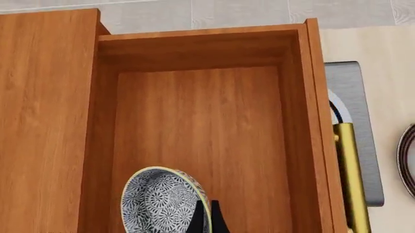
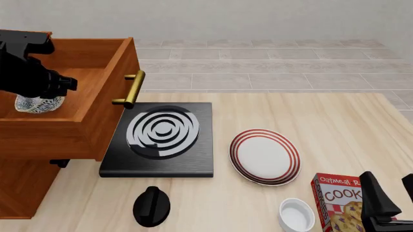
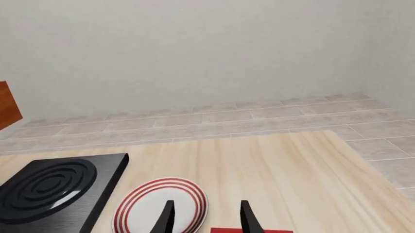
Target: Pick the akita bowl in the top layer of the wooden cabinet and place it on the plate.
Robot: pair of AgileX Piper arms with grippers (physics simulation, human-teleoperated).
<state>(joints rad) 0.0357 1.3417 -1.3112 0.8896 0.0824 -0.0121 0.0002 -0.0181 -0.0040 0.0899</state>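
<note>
Top layer [image 2: 71,92] of the wooden cabinet [image 2: 26,186] is pulled out, so the opening step looks done. Akita bowl [image 2: 38,103] sits inside the drawer, at approx 9 o'clock in the front view, partly hidden by the left arm. Left gripper [image 1: 207,217] is down in the drawer right at the bowl: the wrist view shows two dark fingertips close together, narrow gap, at the bowl's rim on its right side. Looks like a rim pinch, but I can't tell whether the jaws actually clamp the wall or just touch it. Bowl looks tilted in that view; can't confirm if it's off the drawer floor.

Plate [image 2: 265,156] lies on the table at approx 5 o'clock from centre, just right of the black stove [image 2: 161,137], bare, nothing on it. Well apart from the drawer.

Right gripper [image 3: 205,216] hangs over the near right corner, jaws moderately wide, holding nothing; plate is visible between and beyond its fingers. Cookie box [image 2: 339,200] and small white bowl [image 2: 297,215] sit near it, not part of the job.

Status, my read: approx a third in. Drawer open, grasp at or near closing. Left to do: secure grip, lift clear of drawer wall and brass handle [image 2: 130,89], carry over the stove towards 4 o'clock, set bowl on plate, release.
</note>
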